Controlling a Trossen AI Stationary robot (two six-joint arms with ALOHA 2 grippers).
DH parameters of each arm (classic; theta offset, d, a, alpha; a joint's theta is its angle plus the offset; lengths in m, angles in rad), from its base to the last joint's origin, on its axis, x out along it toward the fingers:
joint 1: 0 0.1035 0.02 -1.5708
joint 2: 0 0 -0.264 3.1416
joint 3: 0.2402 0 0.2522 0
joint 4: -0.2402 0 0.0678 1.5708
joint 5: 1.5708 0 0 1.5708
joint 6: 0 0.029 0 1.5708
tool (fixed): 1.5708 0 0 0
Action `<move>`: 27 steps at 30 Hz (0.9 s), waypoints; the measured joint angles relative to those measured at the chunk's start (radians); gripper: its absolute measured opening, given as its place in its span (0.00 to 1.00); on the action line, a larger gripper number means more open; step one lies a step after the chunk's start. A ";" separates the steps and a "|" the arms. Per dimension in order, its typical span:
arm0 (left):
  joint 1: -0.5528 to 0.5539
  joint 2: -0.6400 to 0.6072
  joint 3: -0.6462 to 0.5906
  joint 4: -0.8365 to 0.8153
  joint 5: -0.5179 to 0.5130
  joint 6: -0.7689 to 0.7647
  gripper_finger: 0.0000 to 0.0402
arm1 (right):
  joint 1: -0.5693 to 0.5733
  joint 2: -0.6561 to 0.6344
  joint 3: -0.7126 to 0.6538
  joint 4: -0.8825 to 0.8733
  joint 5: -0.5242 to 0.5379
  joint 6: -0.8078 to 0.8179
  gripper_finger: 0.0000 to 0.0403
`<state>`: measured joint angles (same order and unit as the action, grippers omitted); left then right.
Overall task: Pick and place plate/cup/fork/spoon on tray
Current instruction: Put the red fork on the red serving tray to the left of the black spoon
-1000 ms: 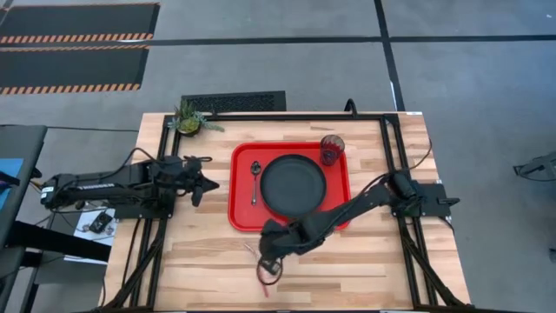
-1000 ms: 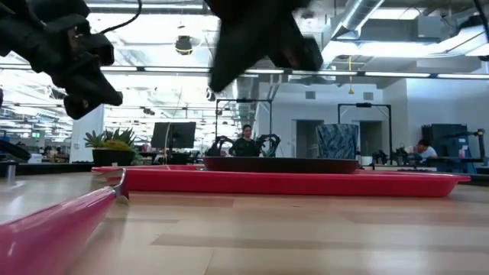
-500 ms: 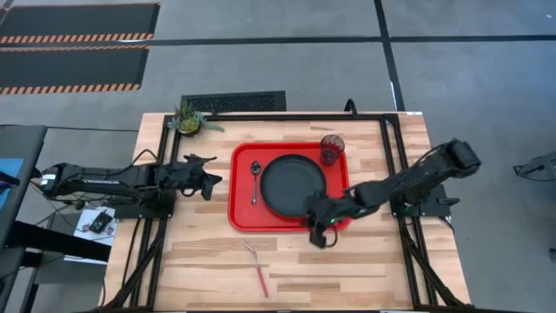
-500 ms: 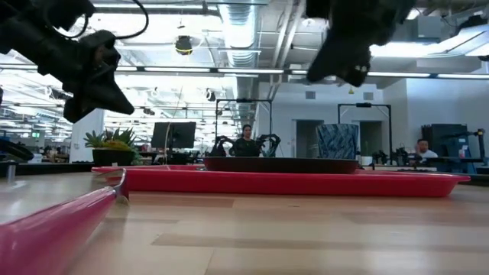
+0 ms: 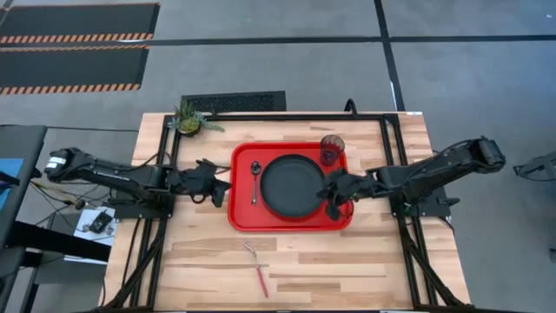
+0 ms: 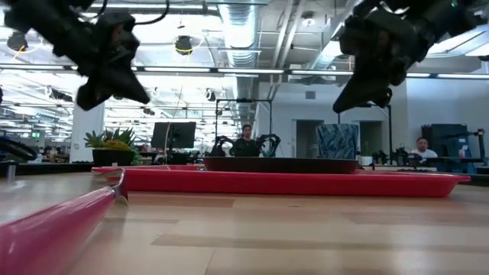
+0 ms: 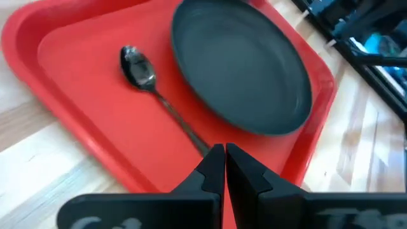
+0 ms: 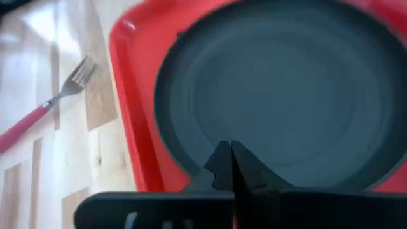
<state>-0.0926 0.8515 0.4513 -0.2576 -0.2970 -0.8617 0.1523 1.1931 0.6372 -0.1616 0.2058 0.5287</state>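
Note:
The red tray (image 5: 239, 213) lies mid-table. On it rest the black plate (image 5: 294, 185), the metal spoon (image 5: 254, 178) left of the plate, and the cup (image 5: 332, 149), upright at the tray's far right corner. The red-handled fork (image 5: 258, 269) lies flat on the wood near the front edge, and also shows in the right wrist view (image 8: 44, 108). My left gripper (image 5: 221, 187) is shut and empty, in the air at the tray's left rim (image 7: 224, 152). My right gripper (image 5: 334, 198) is shut and empty, in the air over the plate's right edge (image 8: 227, 159).
A small potted plant (image 5: 188, 119) stands at the table's far left corner. Black frame rails (image 5: 391, 165) run along both sides of the table. Bare wood lies in front of the tray around the fork.
My right gripper has left the fork at the table's front and swung up and toward the far right, ending over the plate's right edge. My left gripper has moved right, toward the tray's left rim. The fork stays on the wood.

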 joint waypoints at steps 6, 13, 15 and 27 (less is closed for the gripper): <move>-0.087 0.197 0.179 -0.135 -0.103 -0.170 0.00 | -0.117 -0.155 -0.090 0.044 -0.140 -0.145 0.00; -0.160 0.462 0.427 -0.302 -0.059 -0.368 0.00 | -0.243 -0.278 -0.103 -0.012 -0.290 -0.311 0.00; -0.185 0.538 0.496 -0.336 -0.030 -0.437 0.00 | -0.268 -0.300 -0.102 -0.024 -0.335 -0.351 0.00; -0.379 0.904 0.909 -0.465 0.118 -0.899 0.00 | -0.339 -0.364 -0.102 -0.132 -0.433 -0.480 0.01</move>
<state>-0.4717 1.7550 1.3599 -0.7231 -0.1785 -1.7612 -0.1864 0.8292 0.5354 -0.2931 -0.2274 0.0491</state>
